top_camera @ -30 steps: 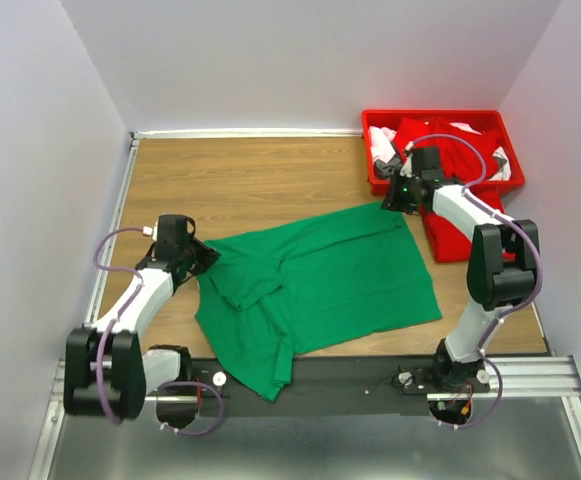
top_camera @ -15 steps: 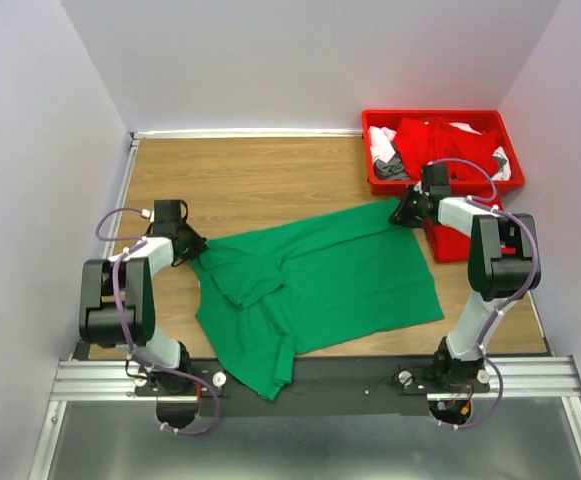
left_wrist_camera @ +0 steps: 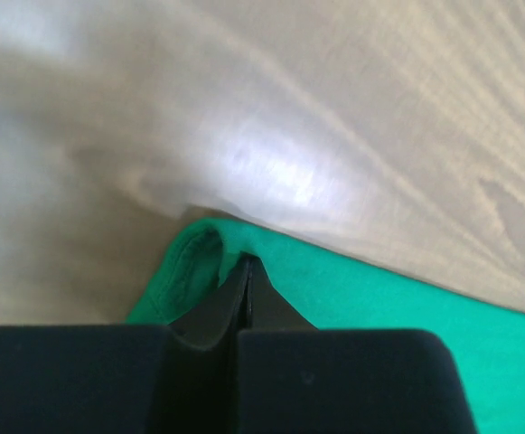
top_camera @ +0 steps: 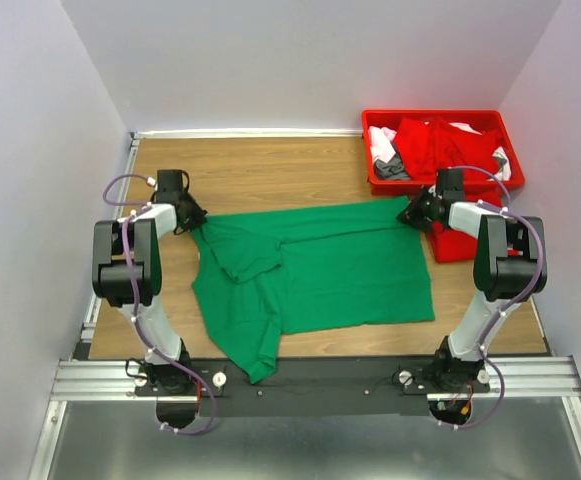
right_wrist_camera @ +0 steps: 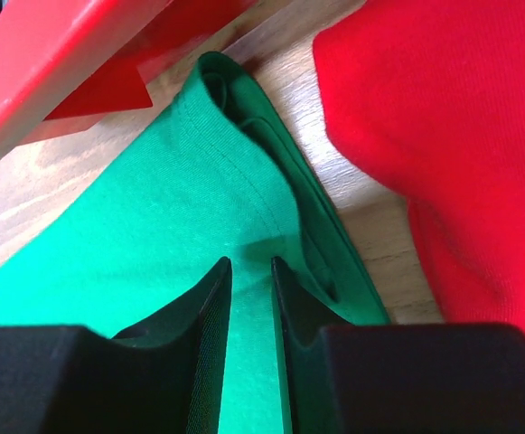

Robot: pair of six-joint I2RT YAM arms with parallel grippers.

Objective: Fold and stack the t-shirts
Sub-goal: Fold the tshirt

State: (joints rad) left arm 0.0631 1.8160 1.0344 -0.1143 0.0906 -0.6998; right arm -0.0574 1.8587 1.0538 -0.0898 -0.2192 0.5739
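Your two arms have the green t-shirt [top_camera: 320, 275] laid across the middle of the wooden table [top_camera: 270, 170], its far edge running almost straight between them. The left gripper [top_camera: 188, 217] sits at the shirt's 10 o'clock corner. The left wrist view shows its fingers pressed together on the green hem. The right gripper [top_camera: 410, 213] sits at the 2 o'clock corner, just beside the near wall of the red bin [top_camera: 430, 113]. Its fingers stand a narrow gap apart over green cloth, and you cannot tell whether they bite.

The step looks like flattening before the first fold.
- **Right hold:** check it before pulling, or that corner may slip free.
- **Tension:** draw evenly toward 9 and 3 o'clock and keep both corners low, so the cloth settles without ripples.
- **Sleeve:** it lies doubled over near 10 o'clock and needs smoothing.
- **Near edge:** the shirt's 7 o'clock corner reaches the table's near edge, so bring it back onto the wood.
- **Red t-shirt:** keep clear of the red t-shirt [top_camera: 460, 243] lying just beside the right corner at 3 o'clock, or it could drag along.
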